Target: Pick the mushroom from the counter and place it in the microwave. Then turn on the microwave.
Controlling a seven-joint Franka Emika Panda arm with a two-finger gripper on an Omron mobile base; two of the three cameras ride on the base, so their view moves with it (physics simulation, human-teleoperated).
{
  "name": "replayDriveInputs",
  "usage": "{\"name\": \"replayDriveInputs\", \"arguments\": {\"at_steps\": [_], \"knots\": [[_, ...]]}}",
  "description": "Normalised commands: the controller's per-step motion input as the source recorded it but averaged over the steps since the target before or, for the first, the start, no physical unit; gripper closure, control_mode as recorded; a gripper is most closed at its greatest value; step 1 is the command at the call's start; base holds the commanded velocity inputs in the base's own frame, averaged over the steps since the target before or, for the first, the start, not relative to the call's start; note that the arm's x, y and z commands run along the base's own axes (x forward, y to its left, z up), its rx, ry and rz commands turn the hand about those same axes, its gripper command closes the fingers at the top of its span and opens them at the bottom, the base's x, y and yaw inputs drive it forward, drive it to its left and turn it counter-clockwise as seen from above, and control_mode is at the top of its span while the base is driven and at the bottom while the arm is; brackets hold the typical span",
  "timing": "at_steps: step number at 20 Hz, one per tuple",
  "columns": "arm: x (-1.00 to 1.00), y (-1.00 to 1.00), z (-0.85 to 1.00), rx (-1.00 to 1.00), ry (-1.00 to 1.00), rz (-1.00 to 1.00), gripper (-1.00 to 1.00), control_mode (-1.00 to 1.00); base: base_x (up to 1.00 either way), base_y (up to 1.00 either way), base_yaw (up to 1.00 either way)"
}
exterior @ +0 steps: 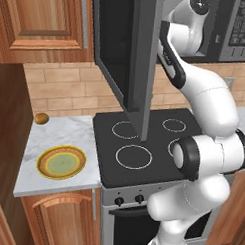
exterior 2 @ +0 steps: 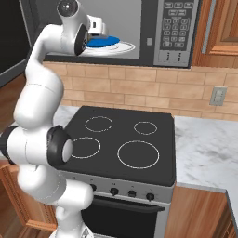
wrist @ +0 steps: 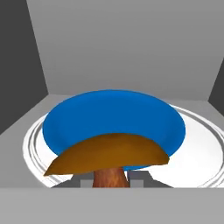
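Mushroom (wrist: 107, 153) clamped by its stem in the gripper (wrist: 109, 180), above the blue plate (wrist: 113, 118) inside the microwave (exterior 2: 153, 42).

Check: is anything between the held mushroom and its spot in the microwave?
Nothing visible. The gripper holds the mushroom inside the open microwave, just above the blue plate on the turntable.

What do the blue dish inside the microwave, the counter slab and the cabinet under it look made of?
Blue dish: probably glazed ceramic or plastic; flat uniform blue, no texture to settle it.
Counter slab: polished marble look, white with faint grey veins.
Cabinet: varnished wood, warm brown with visible grain and a raised panel.
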Motion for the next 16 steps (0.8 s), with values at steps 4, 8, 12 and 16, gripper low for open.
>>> {"name": "replayDriveInputs", "arguments": {"at_steps": [4,8,12,16], "knots": [[0.24,0.01,-0.11,-0.02,0.05,0.01,1.00,-1.00,0.00,0.00,0.00],[0.23,0.00,-0.11,-0.02,0.05,0.01,1.00,-1.00,0.00,0.00,0.00],[0.21,0.00,-0.13,-0.02,0.05,0.01,1.00,-1.00,0.00,0.00,0.00],[0.20,0.08,-0.10,-0.02,0.05,0.01,-1.00,-1.00,0.00,0.00,0.00]]}}
